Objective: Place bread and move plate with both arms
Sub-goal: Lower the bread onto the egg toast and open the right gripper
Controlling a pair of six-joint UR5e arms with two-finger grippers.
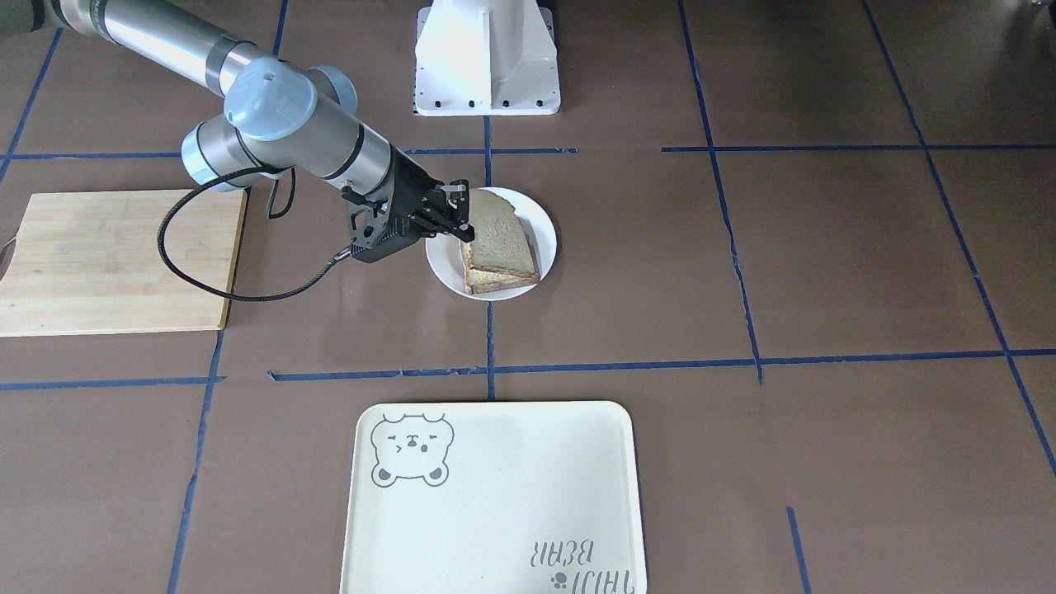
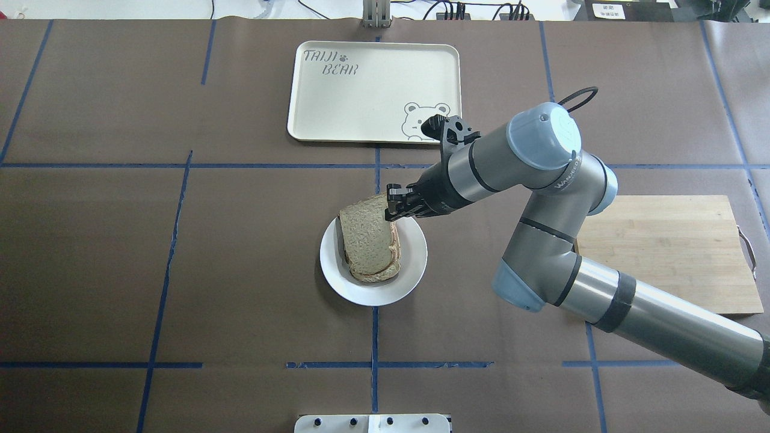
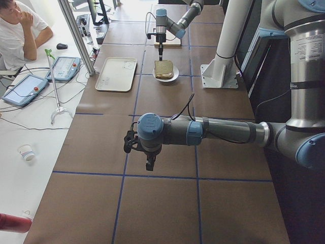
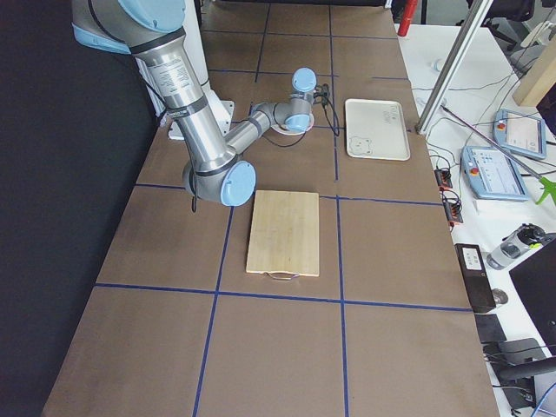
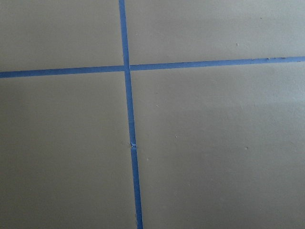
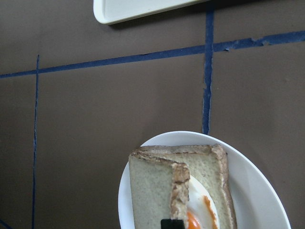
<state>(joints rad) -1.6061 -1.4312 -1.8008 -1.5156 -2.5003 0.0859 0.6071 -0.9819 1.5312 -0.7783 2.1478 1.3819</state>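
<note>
A small white plate (image 2: 415, 255) sits mid-table and holds a darker toast slice with a fried egg (image 6: 209, 167). My right gripper (image 2: 394, 207) is shut on one edge of the pale bread slice (image 2: 367, 234). The slice is tilted, with its far end resting on the toast. The front-facing view shows the same gripper (image 1: 464, 219), bread (image 1: 499, 239) and plate (image 1: 540, 227). In the right wrist view the bread (image 6: 152, 191) stands edge-up over the egg. My left gripper (image 3: 150, 165) hovers over bare table far from the plate; I cannot tell whether it is open or shut.
A cream bear tray (image 2: 373, 90) lies beyond the plate on the operators' side. A wooden cutting board (image 2: 668, 252) lies on my right under the right arm's elbow. The white robot base (image 1: 487, 58) stands at the table's near edge. Blue tape lines cross the brown table.
</note>
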